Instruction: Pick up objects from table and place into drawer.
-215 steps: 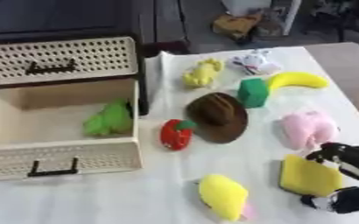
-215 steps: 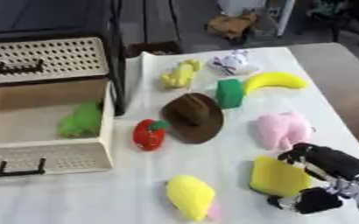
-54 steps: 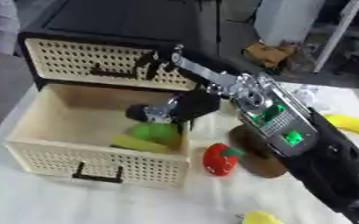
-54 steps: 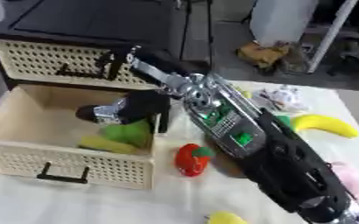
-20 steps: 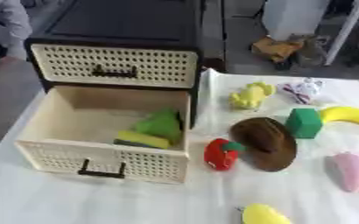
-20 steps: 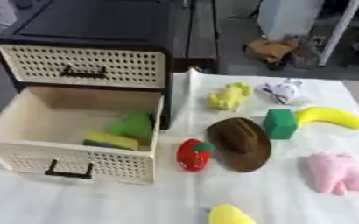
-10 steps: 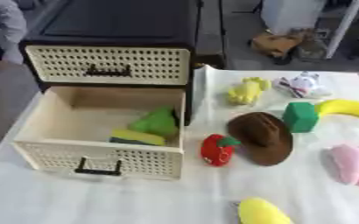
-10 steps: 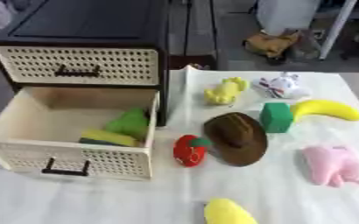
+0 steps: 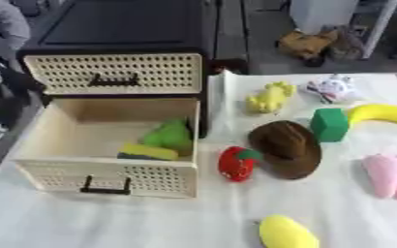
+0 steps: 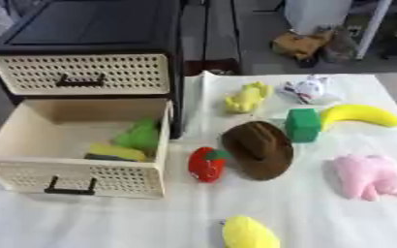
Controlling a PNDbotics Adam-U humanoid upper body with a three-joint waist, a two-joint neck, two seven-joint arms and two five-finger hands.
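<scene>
place: lab or workshop (likely) | cues: white-clothed table [image 10: 151,223], grey floor [image 10: 252,38], clutter behind [image 10: 308,41]

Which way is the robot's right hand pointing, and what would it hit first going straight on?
That cannot be told: the right hand shows in neither view. No hand reaches over the brown hat or the open drawer.

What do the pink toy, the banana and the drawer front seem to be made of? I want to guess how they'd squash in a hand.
The pink toy looks like soft plush: rounded, matte lumps. The banana looks smooth with a slight sheen, probably foam or plastic; the look leaves it open. The drawer front looks like rigid cream plastic moulded as perforated weave, with a dark handle.
</scene>
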